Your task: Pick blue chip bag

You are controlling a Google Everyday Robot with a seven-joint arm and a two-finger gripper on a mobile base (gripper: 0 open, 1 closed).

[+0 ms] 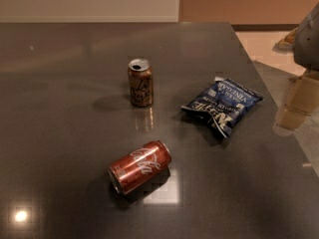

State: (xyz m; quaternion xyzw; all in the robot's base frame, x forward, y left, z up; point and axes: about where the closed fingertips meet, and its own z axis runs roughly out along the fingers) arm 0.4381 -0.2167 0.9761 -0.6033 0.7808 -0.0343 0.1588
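Only a small part of the arm shows, coming in at the far right edge of the view: a grey rounded segment up top, cut off by the frame. Below it hangs the hand, pale tan and blocky, pointing down and a little to the left. It sits at the right edge of the counter, holding nothing that can be seen
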